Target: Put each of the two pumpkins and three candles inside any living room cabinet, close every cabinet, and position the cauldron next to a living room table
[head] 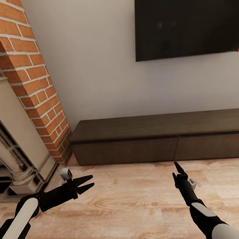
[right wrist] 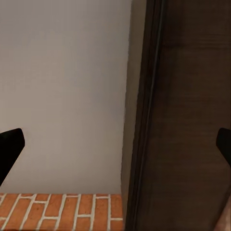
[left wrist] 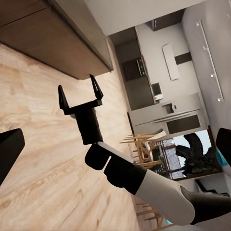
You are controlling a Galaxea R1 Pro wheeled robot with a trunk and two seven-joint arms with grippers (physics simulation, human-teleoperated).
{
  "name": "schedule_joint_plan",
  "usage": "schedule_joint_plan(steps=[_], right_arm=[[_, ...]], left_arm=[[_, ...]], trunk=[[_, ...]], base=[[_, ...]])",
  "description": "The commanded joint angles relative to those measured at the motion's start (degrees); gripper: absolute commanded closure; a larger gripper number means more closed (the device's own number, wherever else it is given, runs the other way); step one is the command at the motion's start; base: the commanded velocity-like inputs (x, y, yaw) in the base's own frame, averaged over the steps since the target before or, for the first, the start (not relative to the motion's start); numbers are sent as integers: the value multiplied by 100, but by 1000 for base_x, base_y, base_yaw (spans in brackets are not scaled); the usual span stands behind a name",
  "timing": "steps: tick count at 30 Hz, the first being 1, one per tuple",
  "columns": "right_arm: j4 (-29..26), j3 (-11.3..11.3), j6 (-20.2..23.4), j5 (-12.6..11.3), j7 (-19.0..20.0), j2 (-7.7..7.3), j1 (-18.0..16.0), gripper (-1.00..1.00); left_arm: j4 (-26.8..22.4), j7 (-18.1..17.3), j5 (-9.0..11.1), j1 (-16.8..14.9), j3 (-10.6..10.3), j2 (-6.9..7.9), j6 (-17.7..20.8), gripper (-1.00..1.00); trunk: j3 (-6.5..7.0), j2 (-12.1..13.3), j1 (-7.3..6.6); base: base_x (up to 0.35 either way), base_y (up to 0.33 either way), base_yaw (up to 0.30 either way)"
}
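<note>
The cabinet point(head: 162, 137) runs lengthwise across mid-frame, fronts shut, ahead of both arms. The right gripper point(head: 178, 168) is nearer and empty with jaws spread, as is the left gripper point(head: 88, 183).

Cabinet point(head: 162, 137): long, low, dark-brown wood unit on wooden floor, standing against white wall. Flat handleless fronts, all shut, thin vertical seam between two of them. Top bare. Left end near brick column. Dark wood grain close up in right wrist view point(right wrist: 187, 120).
</note>
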Motion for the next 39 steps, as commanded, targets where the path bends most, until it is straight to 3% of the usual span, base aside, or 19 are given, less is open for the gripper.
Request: schedule_joint_plan(steps=[1,18,22,39], right_arm=[[4,1,25,-29,30,0,-3,-100],[4,3,26,-29,78,0,-1,-100],[4,2,26,-30,81,0,-2,-100],[5,-3,26,-38,77,0,-3,-100]], left_arm=[[3,-22,0,-5,-6,2,15,-100],[0,-22,0,2,-6,4,15,-100],[0,-24,0,3,-6,4,15,-100],[-6,-26,0,3,-6,4,15,-100]], trunk=[[-23,-44,21],[-328,-725,395],[-346,-766,417],[-720,-819,476]], base=[[0,0,0],[0,0,0],[0,0,0],[0,0,0]])
